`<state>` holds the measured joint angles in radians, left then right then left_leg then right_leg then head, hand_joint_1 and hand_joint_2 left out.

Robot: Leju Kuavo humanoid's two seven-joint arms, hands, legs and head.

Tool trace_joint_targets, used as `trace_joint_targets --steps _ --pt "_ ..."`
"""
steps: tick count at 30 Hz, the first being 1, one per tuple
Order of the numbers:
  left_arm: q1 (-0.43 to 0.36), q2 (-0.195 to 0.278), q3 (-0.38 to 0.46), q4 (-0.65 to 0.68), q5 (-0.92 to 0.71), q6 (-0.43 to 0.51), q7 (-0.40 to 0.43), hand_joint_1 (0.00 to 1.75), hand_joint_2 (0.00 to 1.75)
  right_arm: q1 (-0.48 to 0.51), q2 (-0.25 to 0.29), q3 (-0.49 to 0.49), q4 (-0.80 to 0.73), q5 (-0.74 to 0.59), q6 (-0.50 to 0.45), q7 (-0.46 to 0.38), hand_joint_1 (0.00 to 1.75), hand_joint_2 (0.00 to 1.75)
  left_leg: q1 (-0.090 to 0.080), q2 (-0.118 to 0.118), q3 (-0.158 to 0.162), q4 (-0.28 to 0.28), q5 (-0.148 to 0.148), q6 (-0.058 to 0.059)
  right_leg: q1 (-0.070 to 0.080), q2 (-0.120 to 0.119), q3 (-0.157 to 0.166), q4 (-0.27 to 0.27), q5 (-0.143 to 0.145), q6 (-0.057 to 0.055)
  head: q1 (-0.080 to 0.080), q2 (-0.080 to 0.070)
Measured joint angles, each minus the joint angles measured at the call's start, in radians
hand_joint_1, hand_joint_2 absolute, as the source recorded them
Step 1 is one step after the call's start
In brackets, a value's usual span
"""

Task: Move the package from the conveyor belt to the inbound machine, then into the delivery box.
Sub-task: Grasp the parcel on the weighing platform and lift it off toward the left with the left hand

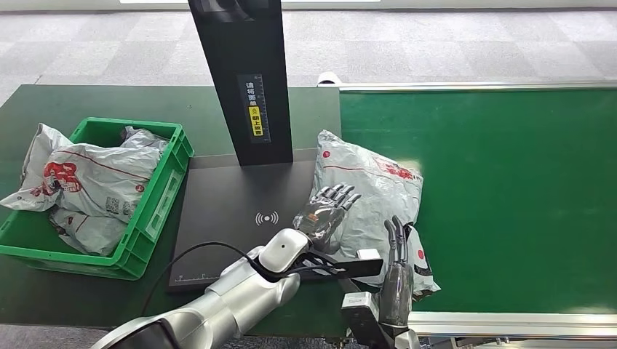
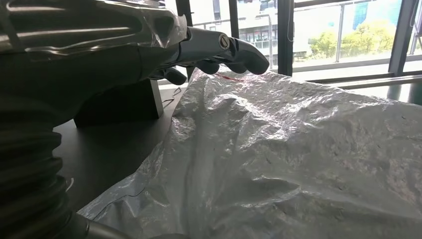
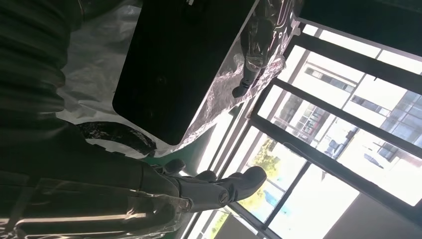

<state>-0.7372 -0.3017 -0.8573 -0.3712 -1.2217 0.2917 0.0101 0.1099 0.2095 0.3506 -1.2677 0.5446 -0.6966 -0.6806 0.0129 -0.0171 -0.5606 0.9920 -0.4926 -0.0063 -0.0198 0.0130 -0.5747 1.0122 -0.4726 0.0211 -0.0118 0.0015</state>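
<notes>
The grey package [image 1: 367, 193] lies on the conveyor belt [image 1: 509, 189], its edge overlapping the inbound machine [image 1: 233, 218]. The left hand [image 1: 325, 211] rests spread on it, gripping nothing; the right hand [image 1: 396, 273] stands open-fingered at its near edge. Both should probably close from opposite sides before sliding the slippery bag onto the scanner plate.

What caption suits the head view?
Both hands, left hand and right hand, flank a grey package beside the scanner plate.
</notes>
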Motion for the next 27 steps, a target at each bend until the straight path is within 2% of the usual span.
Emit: trace_joint_targets --steps 4,10,14,21,23,25,27 --pt "-0.005 -0.002 -0.001 0.008 -0.001 -0.025 -0.005 0.00 1.75 0.002 0.003 -0.003 0.000 -0.017 0.000 0.000 0.00 1.75 0.000 0.000 0.000 0.000 0.000 0.000 0.000 0.000 0.000 0.000 0.000 0.000 0.000 0.000" --pt "-0.019 -0.002 0.000 0.018 0.000 -0.138 -0.053 0.24 1.75 0.005 0.003 -0.001 0.010 -0.056 0.000 0.000 0.00 1.75 0.000 -0.001 -0.001 0.000 0.000 0.000 0.000 -0.001 0.000 0.000 0.000 0.000 0.000 0.000" --pt "-0.025 -0.003 0.004 0.024 0.008 -0.183 -0.084 0.24 1.75 0.008 0.003 0.000 0.012 -0.057 0.000 -0.001 0.00 1.75 0.000 -0.001 -0.001 0.000 0.000 0.000 0.000 -0.002 0.000 0.000 0.000 0.000 0.000 0.000" --pt "-0.027 -0.004 0.008 0.030 0.010 -0.190 -0.094 0.24 1.75 0.010 0.005 0.001 0.012 -0.057 0.000 -0.001 0.00 1.75 0.000 -0.001 -0.001 0.000 0.000 0.000 0.000 -0.002 0.001 0.000 0.000 0.000 0.000 0.000" --pt "-0.027 -0.005 0.009 0.031 0.010 -0.190 -0.094 0.30 1.75 0.010 0.005 0.001 0.012 -0.057 0.000 -0.001 0.00 1.75 0.000 -0.001 -0.001 0.000 0.000 0.000 0.000 -0.002 0.001 0.000 0.000 0.000 0.000 0.000" --pt "-0.027 -0.005 0.009 0.032 0.011 -0.192 -0.095 0.42 1.75 0.011 0.005 0.001 0.012 -0.057 0.000 -0.001 0.00 1.75 0.000 -0.001 -0.001 0.000 0.000 0.000 0.000 -0.002 0.001 0.000 0.000 0.000 0.000 0.000" --pt "-0.027 -0.005 0.009 0.032 0.013 -0.199 -0.099 0.38 1.75 0.011 0.005 0.001 0.012 -0.057 0.000 -0.001 0.00 1.75 0.000 -0.001 -0.001 0.000 0.000 0.000 0.000 -0.002 0.001 0.000 0.000 0.000 0.000 0.000"
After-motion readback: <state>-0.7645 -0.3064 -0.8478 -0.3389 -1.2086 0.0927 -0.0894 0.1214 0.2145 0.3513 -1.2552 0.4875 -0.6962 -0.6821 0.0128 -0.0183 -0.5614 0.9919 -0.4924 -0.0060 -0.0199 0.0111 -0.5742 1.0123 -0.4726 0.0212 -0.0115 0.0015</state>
